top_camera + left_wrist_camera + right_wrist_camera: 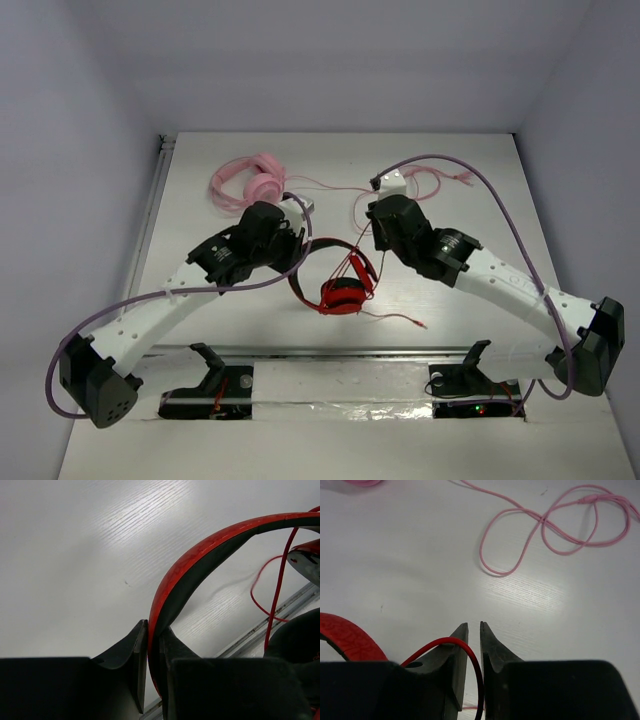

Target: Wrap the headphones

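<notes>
The red-and-black headphones (342,296) are held up over the middle of the table, ear cups hanging down. My left gripper (303,243) is shut on the headband (210,542); in the left wrist view the gripper (153,626) pinches the band edge-on. My right gripper (372,232) is just right of the headphones. In the right wrist view the gripper (474,626) has its jaws nearly together, with the thin red cable (440,642) looping up between them. The cable's loose end (400,320) trails on the table at front right. Part of the headband (345,635) shows at that view's lower left.
Pink headphones (262,180) lie at the back left, behind my left gripper. Their pink cable (545,520) runs across the back of the table. A metal rail (330,352) runs along the table's near edge.
</notes>
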`<state>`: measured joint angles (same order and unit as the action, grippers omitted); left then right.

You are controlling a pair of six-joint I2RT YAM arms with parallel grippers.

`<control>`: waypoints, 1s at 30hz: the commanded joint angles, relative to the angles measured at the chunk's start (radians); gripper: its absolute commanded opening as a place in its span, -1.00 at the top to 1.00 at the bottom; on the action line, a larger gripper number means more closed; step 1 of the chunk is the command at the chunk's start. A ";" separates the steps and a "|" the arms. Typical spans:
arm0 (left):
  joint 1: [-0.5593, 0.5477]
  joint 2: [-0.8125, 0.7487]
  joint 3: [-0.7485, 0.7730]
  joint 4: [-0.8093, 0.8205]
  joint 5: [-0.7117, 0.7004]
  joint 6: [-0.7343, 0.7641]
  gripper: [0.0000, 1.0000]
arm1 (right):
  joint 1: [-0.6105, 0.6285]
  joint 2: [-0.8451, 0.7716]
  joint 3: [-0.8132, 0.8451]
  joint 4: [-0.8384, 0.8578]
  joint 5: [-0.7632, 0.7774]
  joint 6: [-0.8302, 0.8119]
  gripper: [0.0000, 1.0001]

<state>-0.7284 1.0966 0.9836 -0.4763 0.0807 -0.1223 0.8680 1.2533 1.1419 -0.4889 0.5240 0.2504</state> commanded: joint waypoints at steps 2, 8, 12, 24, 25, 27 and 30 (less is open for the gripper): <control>0.033 -0.050 0.046 0.010 0.120 0.019 1.00 | -0.026 -0.018 -0.022 0.113 -0.001 0.016 0.55; 0.064 -0.057 0.090 0.039 0.182 -0.002 1.00 | -0.072 -0.051 -0.143 0.226 -0.117 0.124 0.63; 0.064 -0.029 0.128 -0.010 0.086 0.001 1.00 | -0.093 -0.083 -0.177 0.263 -0.128 0.164 0.67; 0.064 -0.037 0.193 -0.021 -0.007 0.006 1.00 | -0.222 -0.037 -0.206 0.262 -0.197 0.196 0.33; 0.064 -0.034 0.208 -0.025 -0.048 0.001 1.00 | -0.222 -0.029 -0.206 0.266 -0.202 0.201 0.34; 0.064 -0.041 0.222 -0.021 -0.071 -0.005 1.00 | -0.244 -0.008 -0.209 0.285 -0.209 0.211 0.38; 0.064 -0.053 0.234 -0.002 -0.067 -0.025 1.00 | -0.253 0.017 -0.209 0.302 -0.214 0.222 0.61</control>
<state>-0.6655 1.0851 1.1511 -0.5438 0.0174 -0.1070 0.6315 1.2518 0.9463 -0.2527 0.3115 0.4461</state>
